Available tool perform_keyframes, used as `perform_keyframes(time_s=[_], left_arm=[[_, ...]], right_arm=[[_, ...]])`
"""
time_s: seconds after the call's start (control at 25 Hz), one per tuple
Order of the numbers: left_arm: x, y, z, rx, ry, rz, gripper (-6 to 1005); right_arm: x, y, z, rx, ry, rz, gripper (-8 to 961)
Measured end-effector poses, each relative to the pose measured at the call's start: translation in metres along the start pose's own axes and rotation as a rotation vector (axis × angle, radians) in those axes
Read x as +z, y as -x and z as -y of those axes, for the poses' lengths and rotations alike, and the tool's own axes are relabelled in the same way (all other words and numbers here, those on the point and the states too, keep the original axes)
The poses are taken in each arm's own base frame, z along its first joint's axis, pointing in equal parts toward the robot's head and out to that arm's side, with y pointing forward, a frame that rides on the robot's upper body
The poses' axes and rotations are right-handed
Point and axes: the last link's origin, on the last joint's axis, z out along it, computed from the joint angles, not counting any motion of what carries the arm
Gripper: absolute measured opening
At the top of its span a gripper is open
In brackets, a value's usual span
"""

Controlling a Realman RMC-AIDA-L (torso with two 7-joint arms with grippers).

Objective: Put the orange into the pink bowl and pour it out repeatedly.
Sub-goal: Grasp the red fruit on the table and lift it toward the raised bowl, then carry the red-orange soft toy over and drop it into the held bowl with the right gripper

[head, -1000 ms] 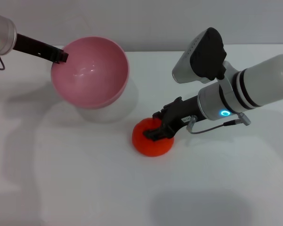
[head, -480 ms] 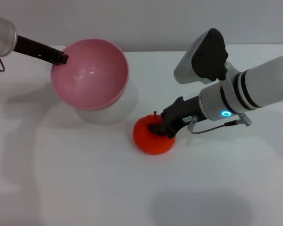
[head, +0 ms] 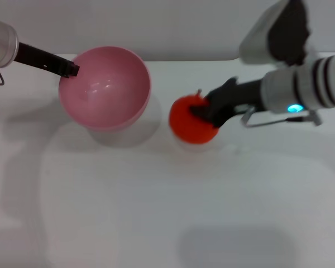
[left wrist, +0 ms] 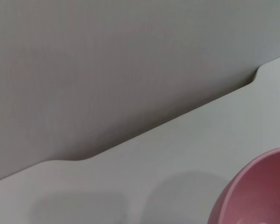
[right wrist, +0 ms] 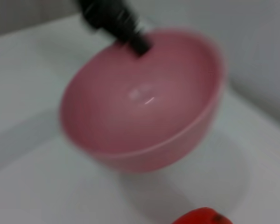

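Note:
The orange [head: 191, 119] hangs above the white table, held in my right gripper [head: 205, 110], which is shut on its right side; a sliver of the orange [right wrist: 203, 217] shows in the right wrist view. Left of it the pink bowl [head: 105, 87] is held up off the table and tilted, its empty inside facing the camera. My left gripper [head: 71, 69] is shut on the bowl's left rim. The bowl [right wrist: 142, 100] fills the right wrist view, with the left fingers [right wrist: 126, 29] on its rim. Only the bowl's edge [left wrist: 256, 191] appears in the left wrist view.
The white table [head: 167, 206] spreads across the view, with a grey wall [head: 156, 22] behind its far edge. Nothing else stands on it.
My right gripper has lifted the orange off the table and carried it up and slightly right, toward the bowl's height. The bowl and left gripper have barely moved.

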Motion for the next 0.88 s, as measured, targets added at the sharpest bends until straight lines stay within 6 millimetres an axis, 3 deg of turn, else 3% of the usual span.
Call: perform_keyframes(time_s=[0.16, 0.52, 0.68, 0.88], left_arm=[[0.0, 0.002, -0.002, 0.001, 0.012, 0.014, 42], [0.012, 0.006, -0.025, 0.052, 0.067, 0.071, 41], [0.019, 0.007, -0.037, 0.071, 0.087, 0.078, 41], [0.025, 0.007, -0.044, 0.091, 0.099, 0.083, 41]], right_arm=[[-0.023, 0.002, 0.018, -0.01, -0.116, 0.045, 124], [-0.074, 0.014, 0.056, 0.01, -0.319, 0.16, 71], [-0.089, 0.034, 0.053, -0.025, -0.338, 0.229, 62], [-0.09, 0.059, 0.027, -0.095, -0.237, 0.299, 55]])
